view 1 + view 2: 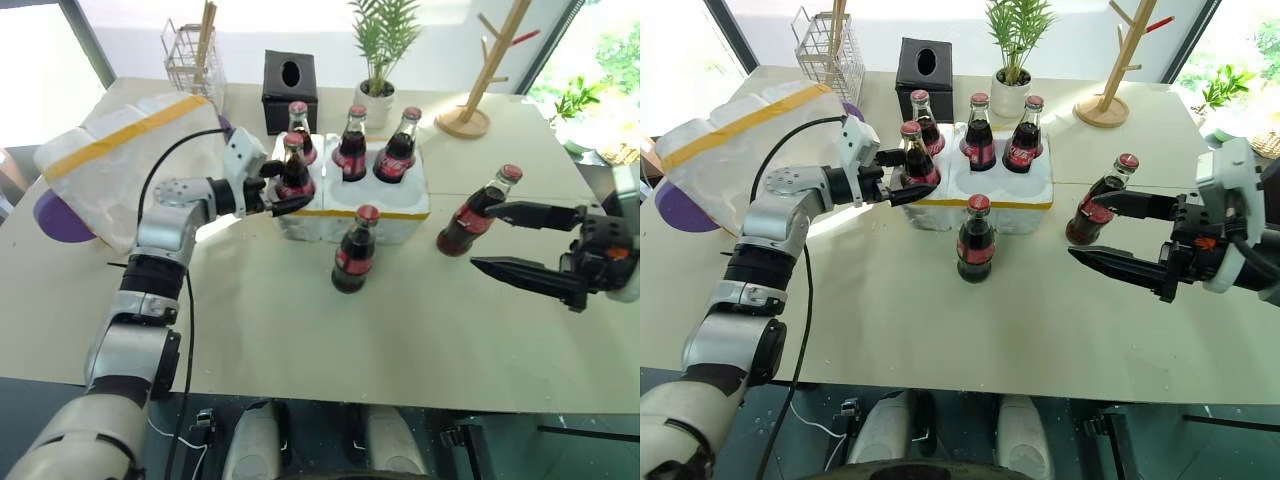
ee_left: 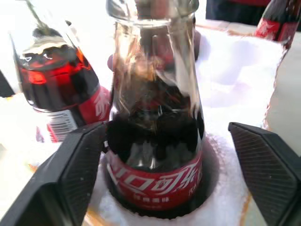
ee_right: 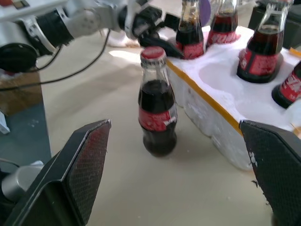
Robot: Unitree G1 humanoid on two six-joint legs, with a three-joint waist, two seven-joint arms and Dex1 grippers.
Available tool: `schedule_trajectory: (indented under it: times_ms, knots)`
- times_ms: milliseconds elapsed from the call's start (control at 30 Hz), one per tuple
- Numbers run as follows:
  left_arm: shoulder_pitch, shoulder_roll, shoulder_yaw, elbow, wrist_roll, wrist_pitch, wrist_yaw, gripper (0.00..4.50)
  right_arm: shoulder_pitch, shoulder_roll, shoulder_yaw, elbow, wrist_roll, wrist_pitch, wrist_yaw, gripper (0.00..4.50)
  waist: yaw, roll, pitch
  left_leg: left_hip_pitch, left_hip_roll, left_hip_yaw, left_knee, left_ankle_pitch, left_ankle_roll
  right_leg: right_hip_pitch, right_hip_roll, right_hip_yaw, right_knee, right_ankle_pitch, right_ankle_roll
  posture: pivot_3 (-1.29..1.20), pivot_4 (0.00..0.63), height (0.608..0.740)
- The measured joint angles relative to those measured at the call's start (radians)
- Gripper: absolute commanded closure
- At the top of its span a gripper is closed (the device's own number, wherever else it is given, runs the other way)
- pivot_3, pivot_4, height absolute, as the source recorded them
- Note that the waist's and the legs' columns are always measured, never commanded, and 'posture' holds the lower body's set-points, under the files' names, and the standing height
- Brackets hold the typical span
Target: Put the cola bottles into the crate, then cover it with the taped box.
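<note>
The white crate [image 1: 396, 200] with its yellow band stands mid-table. Three cola bottles stand in its back row [image 1: 352, 138], and one more [image 2: 155, 141] is seated in the front left hole. My left gripper [image 1: 289, 191] is open around that bottle, one finger [image 2: 80, 165] at the glass and the other [image 2: 265, 165] well clear. One bottle [image 1: 355, 250] stands on the table in front of the crate, another [image 1: 478, 212] to its right. My right gripper [image 1: 482, 237] hangs open next to that bottle, gripping nothing. The taped box [image 1: 120, 160] lies at the far left.
A purple object [image 1: 55, 220] lies under the taped box. Along the back stand a wire rack [image 1: 195, 55], a black tissue box [image 1: 290, 85], a potted plant [image 1: 380, 50] and a wooden stand [image 1: 485, 80]. The crate's front middle hole [image 3: 221, 77] is vacant.
</note>
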Motion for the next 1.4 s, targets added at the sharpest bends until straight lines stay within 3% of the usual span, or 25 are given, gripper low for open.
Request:
schedule_trajectory:
  times_ms: [133,233,367,600,833,1167,1267,1333,1400]
  knots:
    - [-0.007,0.113,0.122,-0.173,-0.158,0.211,-0.023,0.08,-0.021,0.012,0.052,0.018,-0.034,-0.015,-0.008,0.00,-0.004,0.000,0.000,0.001,0.001,0.000,0.000,0.001,-0.001,0.000,0.000,0.000,0.001,0.000,0.000,0.00,0.150,0.740]
    - [0.009,0.249,0.208,-0.334,-0.318,0.408,-0.086,0.08,-0.049,0.035,0.095,0.021,-0.050,-0.018,-0.023,0.00,-0.008,0.000,0.000,0.001,0.001,0.000,0.000,0.001,-0.002,0.000,0.000,0.000,0.001,0.000,0.000,0.00,0.150,0.740]
    - [0.193,0.438,0.250,-0.527,-0.392,0.476,-0.204,0.08,-0.082,0.107,0.207,0.029,-0.107,-0.040,-0.075,0.00,-0.021,0.002,-0.001,0.008,0.001,0.000,-0.001,0.001,-0.002,0.006,0.000,0.000,0.001,-0.001,0.000,0.00,0.150,0.740]
    - [0.452,0.456,0.239,-0.710,-0.408,0.454,-0.208,0.08,-0.136,0.276,0.425,0.027,-0.188,-0.064,-0.149,0.00,-0.016,0.001,-0.001,0.010,0.001,0.000,-0.002,0.002,-0.005,0.008,-0.001,0.000,0.000,-0.002,-0.005,0.00,0.150,0.740]
    - [0.451,0.389,0.210,-0.764,-0.428,0.442,-0.142,0.08,-0.270,0.392,0.586,0.135,-0.308,-0.092,-0.169,0.00,-0.021,0.001,-0.001,0.010,0.001,0.000,-0.002,0.002,-0.004,0.008,0.001,0.000,0.001,-0.002,-0.004,0.00,0.150,0.740]
    - [0.418,0.381,0.196,-0.767,-0.444,0.442,-0.105,0.08,-0.345,0.549,0.726,0.268,-0.439,-0.150,-0.159,0.00,-0.022,0.001,-0.001,0.010,0.001,0.000,-0.002,0.002,-0.004,0.008,0.001,0.000,0.001,0.000,-0.002,0.00,0.150,0.740]
    - [0.408,0.381,0.188,-0.767,-0.442,0.439,-0.103,0.00,-0.371,0.599,0.745,0.324,-0.473,-0.165,-0.160,0.83,-0.022,0.001,-0.001,0.010,0.001,0.000,-0.002,0.002,-0.004,0.008,0.001,0.000,0.001,0.000,-0.002,0.00,0.150,0.740]
    - [0.408,0.380,0.175,-0.766,-0.439,0.437,-0.099,0.00,-0.384,0.604,0.737,0.339,-0.486,-0.173,-0.162,1.66,-0.022,0.001,-0.001,0.010,0.001,0.000,-0.002,0.002,-0.004,0.008,0.001,0.000,0.001,0.000,-0.001,0.00,0.150,0.740]
    - [0.408,0.379,0.173,-0.766,-0.438,0.437,-0.092,0.00,-0.390,0.603,0.733,0.341,-0.489,-0.165,-0.159,1.70,-0.022,0.001,-0.001,0.010,0.001,0.000,-0.002,0.002,-0.004,0.008,0.001,0.000,0.001,0.000,-0.001,0.00,0.150,0.740]
